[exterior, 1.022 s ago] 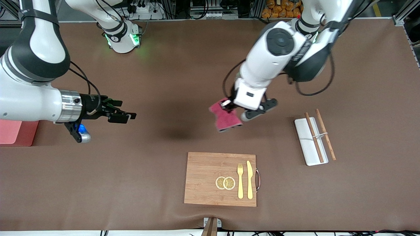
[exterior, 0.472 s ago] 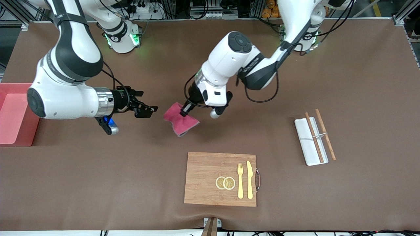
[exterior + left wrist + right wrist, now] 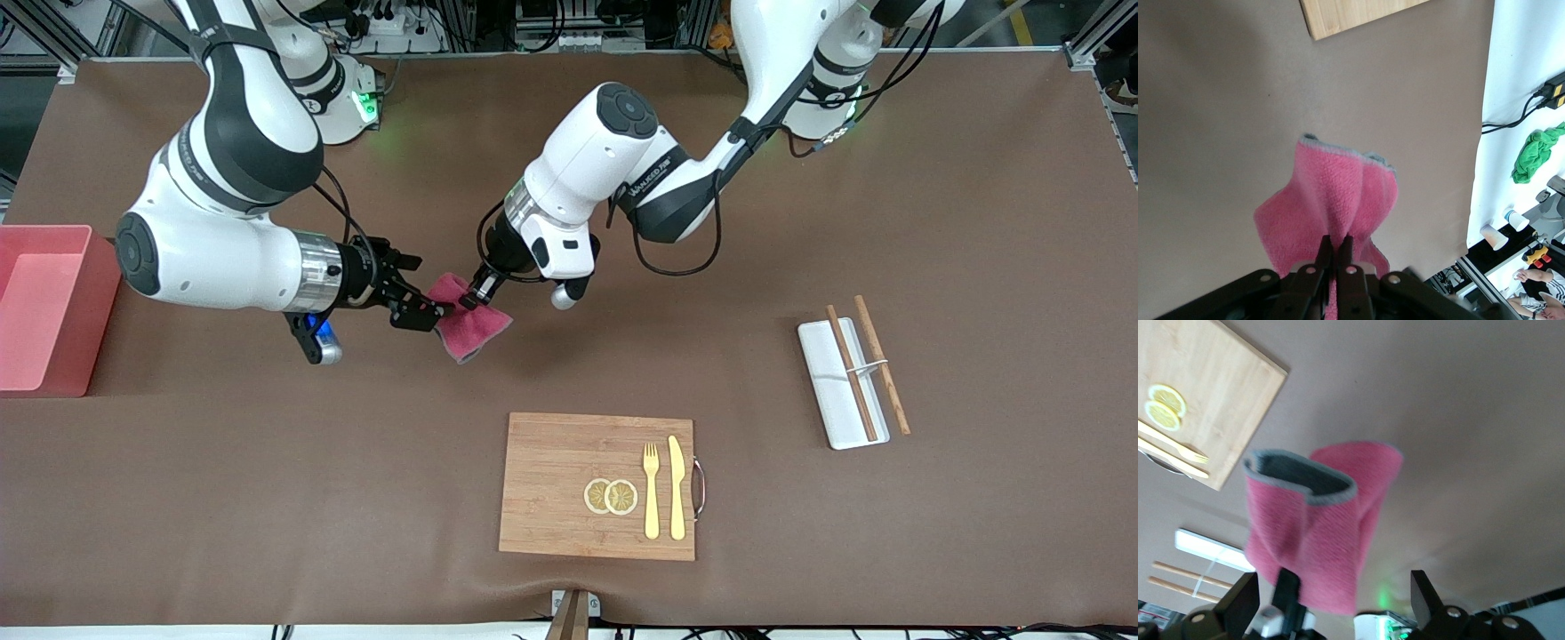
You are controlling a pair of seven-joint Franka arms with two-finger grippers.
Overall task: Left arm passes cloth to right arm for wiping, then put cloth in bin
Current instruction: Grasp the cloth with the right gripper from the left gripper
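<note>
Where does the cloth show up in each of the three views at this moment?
Front view: the cloth hangs over bare table between the left gripper and right gripper.
Left wrist view: the cloth droops from shut fingertips.
Right wrist view: the cloth hangs between open fingers.
Shared landmark: the wooden board.

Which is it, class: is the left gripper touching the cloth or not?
Touching. In the left wrist view the left gripper is shut on the cloth, pink fabric pinched between its fingers.
</note>
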